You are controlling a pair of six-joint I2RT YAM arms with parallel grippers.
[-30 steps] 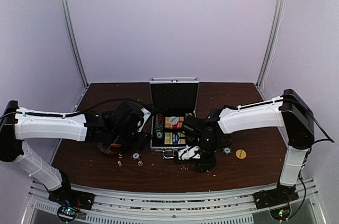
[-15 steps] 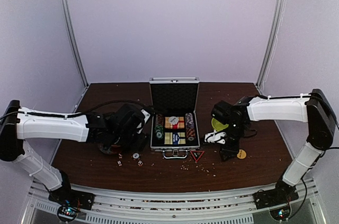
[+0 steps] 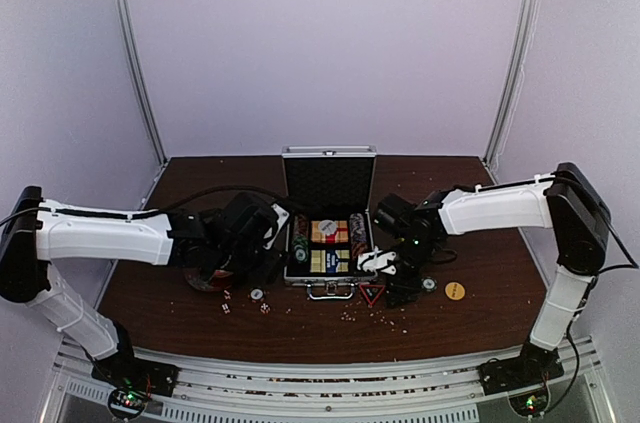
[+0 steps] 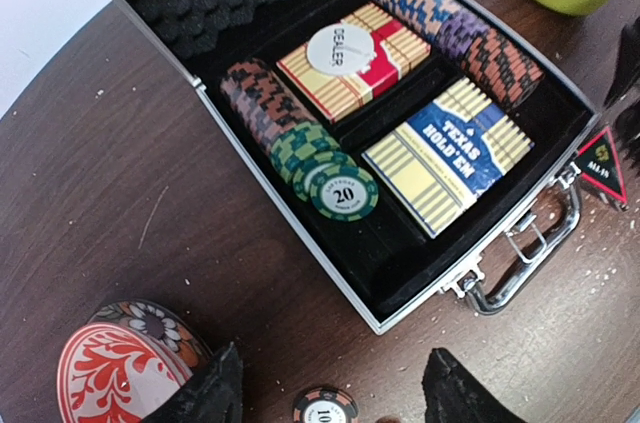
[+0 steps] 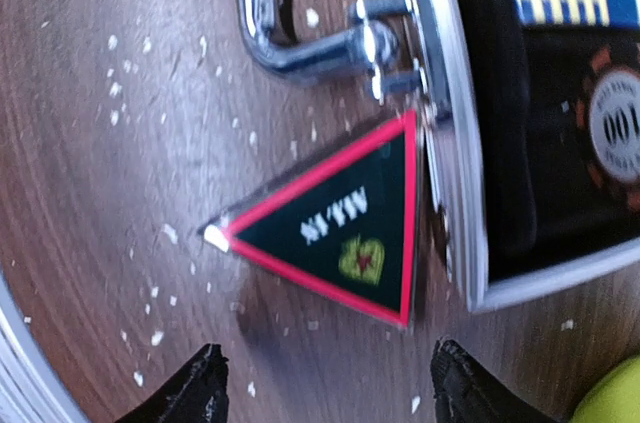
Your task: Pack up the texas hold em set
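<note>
While both grippers hang open and empty, the triangular button [image 5: 335, 218] lies against the silver case [image 5: 450, 173].

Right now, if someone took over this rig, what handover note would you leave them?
Left gripper: open, empty, over a loose chip beside the red tin.
Right gripper: open, empty, above the triangular button lying against the case front.
Done: chip rows, both decks and dealer button sit in the open case.
Left: triangular button, loose chips, dice, round yellow button, then shut the lid.
</note>
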